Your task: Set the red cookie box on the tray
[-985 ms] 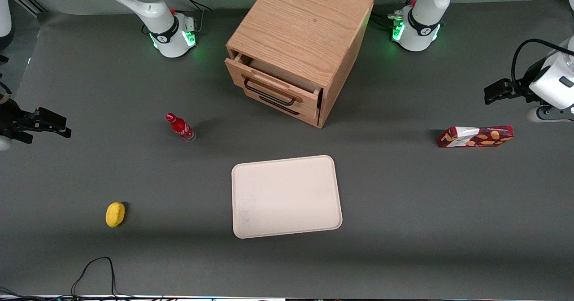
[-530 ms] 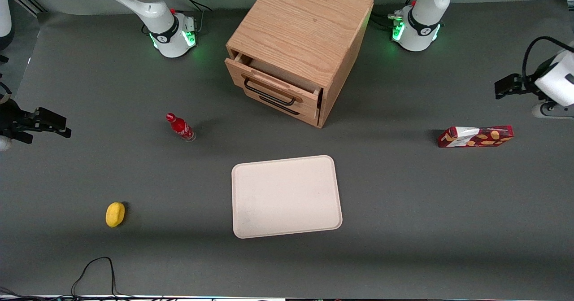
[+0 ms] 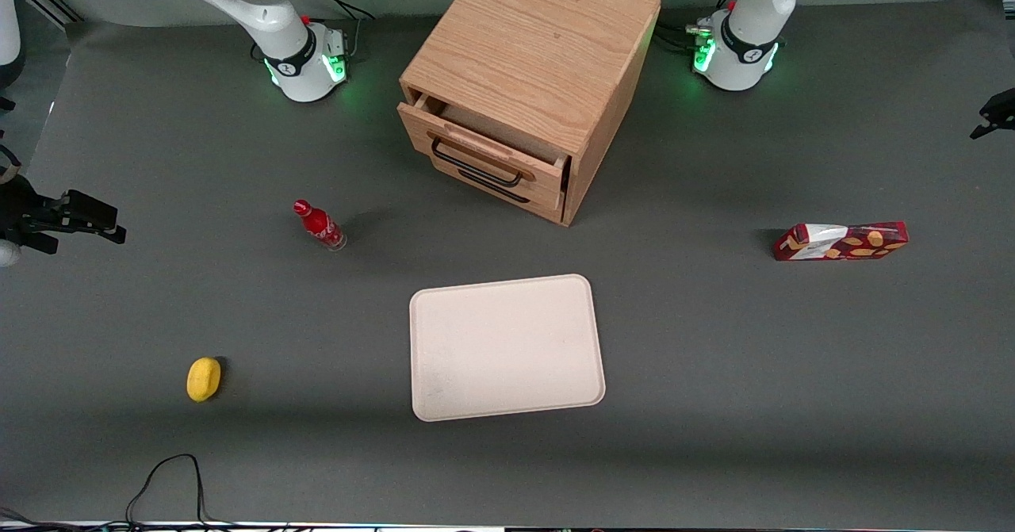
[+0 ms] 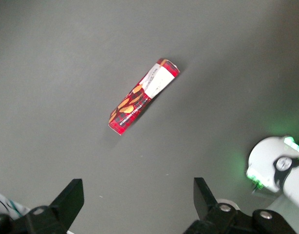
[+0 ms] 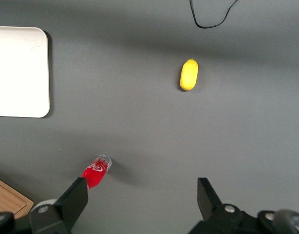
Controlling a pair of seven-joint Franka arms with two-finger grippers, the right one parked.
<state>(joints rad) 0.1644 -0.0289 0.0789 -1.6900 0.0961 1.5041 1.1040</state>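
Front view catches only a sliver of the gripper at the working arm's end of the table; wrist view shows its jaws spread wide, empty, well above the red cookie box. Box lies flat on the grey mat, well apart from the tray. Wooden drawer cabinet stands farther from the front camera than the tray.
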